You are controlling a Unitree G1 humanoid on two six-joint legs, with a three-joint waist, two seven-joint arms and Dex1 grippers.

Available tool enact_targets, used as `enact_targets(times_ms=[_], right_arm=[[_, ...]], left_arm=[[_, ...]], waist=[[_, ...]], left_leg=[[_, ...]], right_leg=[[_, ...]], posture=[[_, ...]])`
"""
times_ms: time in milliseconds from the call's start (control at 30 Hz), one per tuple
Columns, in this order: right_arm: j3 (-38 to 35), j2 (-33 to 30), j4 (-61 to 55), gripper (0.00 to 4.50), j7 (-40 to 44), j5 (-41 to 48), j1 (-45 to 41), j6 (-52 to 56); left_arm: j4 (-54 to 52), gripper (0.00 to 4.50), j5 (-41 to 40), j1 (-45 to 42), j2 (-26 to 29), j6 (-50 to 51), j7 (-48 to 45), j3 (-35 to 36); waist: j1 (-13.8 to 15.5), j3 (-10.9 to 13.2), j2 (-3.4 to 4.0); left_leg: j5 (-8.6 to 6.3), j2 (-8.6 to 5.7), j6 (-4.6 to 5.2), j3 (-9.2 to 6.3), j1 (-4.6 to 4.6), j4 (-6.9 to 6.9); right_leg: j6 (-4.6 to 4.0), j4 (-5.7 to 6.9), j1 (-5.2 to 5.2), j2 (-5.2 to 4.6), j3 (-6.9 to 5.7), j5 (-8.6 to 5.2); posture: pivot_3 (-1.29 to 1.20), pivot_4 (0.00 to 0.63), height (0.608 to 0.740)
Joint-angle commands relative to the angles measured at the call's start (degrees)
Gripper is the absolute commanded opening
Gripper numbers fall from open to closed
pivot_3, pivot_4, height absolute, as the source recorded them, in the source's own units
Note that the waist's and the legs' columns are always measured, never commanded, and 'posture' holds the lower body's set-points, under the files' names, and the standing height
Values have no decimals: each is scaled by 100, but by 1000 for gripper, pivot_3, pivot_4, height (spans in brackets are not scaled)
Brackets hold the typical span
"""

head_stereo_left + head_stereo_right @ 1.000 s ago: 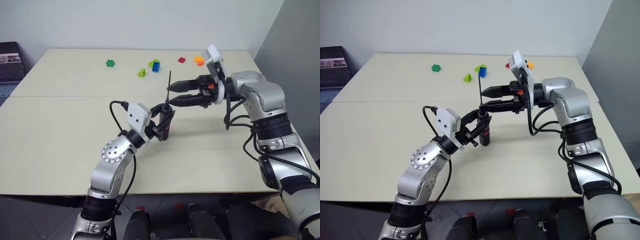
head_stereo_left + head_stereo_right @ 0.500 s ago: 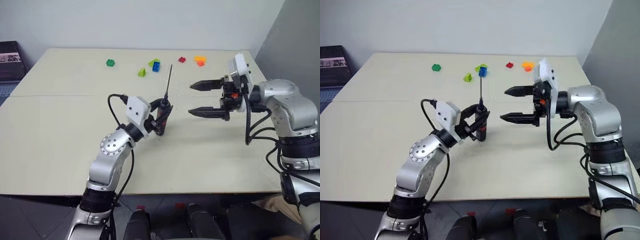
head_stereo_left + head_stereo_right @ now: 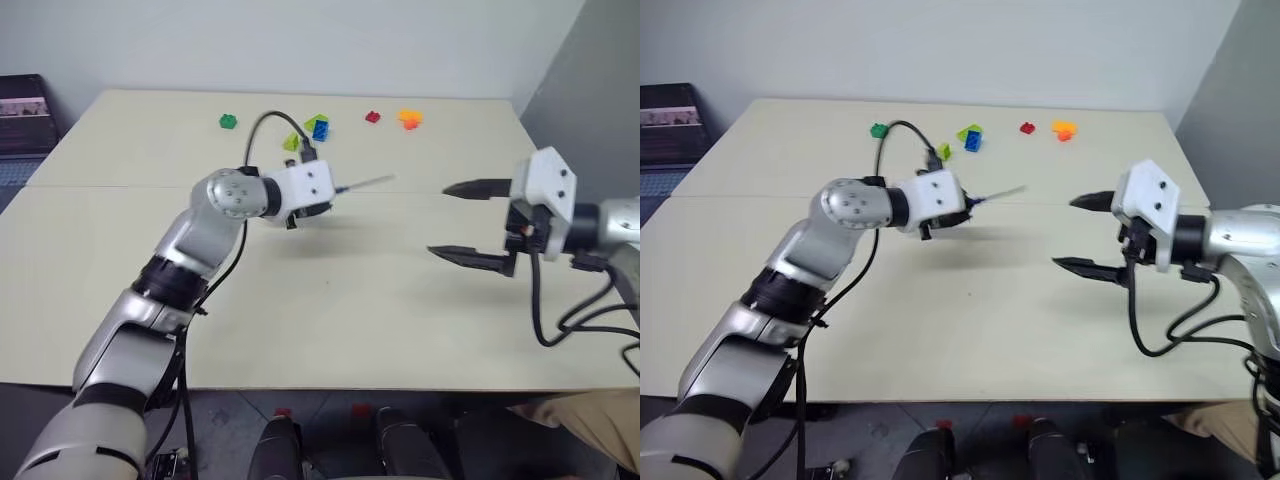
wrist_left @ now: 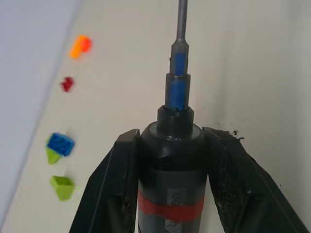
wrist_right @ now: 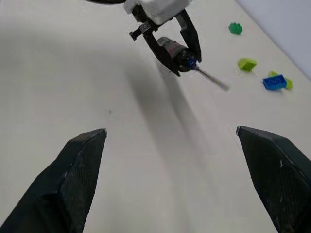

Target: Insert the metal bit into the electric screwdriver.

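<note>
No brand or writing can be read on anything here; a grey patch on the red band of the screwdriver (image 4: 171, 179) may be worn print, but it is too blurred to tell.

The screwdriver is a slim, dark grey-black tool with one red band around its body and a stepped black nose. From the nose comes a short blue collar in two steps, and out of that the bit (image 4: 182, 17), a thin straight grey rod, seated in the tool's tip. The left hand (image 4: 171, 194) is clamped on the screwdriver, one black finger pressed to each side of the body just ahead of the red band. The tool is held above the bench (image 3: 330, 320), lying near level, its bit aimed toward the right hand (image 3: 468, 222).

The right hand is well apart from the screwdriver, its two black fingers spread wide with nothing between them.

Beyond the screwdriver, along the far edge of the bench, lie the bricks: one dark green (image 3: 228, 121), two lime (image 3: 293, 142), one blue (image 3: 320, 129), one red (image 3: 372, 117), one orange and one red-orange, seven in all.
</note>
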Motion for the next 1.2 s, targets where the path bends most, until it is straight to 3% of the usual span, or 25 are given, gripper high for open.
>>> enact_targets(times_ms=[33, 200, 567, 633, 967, 1200], right_arm=[[-289, -327, -320, 4500, -45, 144, 116, 170], [-243, -399, -112, 4500, -205, 6, 284, 57], [-499, -467, -267, 4500, -192, 338, 503, 25], [-502, -488, -253, 4500, -199, 342, 522, 1], [-337, -529, 27, 4500, -194, 229, 398, -268], [-203, -500, 265, 4500, -203, 41, 340, -535]], left_arm=[[1054, 1637, 211, -594, -404, -677, -379, -147], [2838, 1637, 874, -1217, -1260, -1346, -136, -551], [4061, 1637, 1162, -1477, -1665, -1957, -339, -473], [4104, 2336, 1195, -1491, -1674, -2056, -226, -425], [3887, 4380, 859, -1632, -1472, -2164, -780, 177], [2973, 4444, 217, -1535, -528, -1621, -967, 1079]], waist=[[5, 2, -2], [46, 2, -3], [56, 1, -2], [55, 1, -2], [56, 1, -2], [4, 1, -1]], left_leg=[[0, -1, 0, 1, -2, 0], [-1, -3, 1, 0, -8, 4], [0, -3, 1, -1, -7, 9], [0, -3, 1, -1, -6, 10], [0, -3, 1, -3, -5, 10], [0, -1, 1, -4, -2, 10]], right_leg=[[0, 0, 0, -1, 0, 0], [0, 1, -5, -2, 1, 0], [1, 12, -2, -2, 1, 2], [3, 12, 1, -2, 1, 2], [-2, 15, 2, -2, -2, 5], [-1, 26, -1, -1, -2, 5]], posture=[[0, 150, 740], [0, 150, 740], [0, 150, 740], [0, 150, 740], [0, 150, 740], [0, 150, 740]])
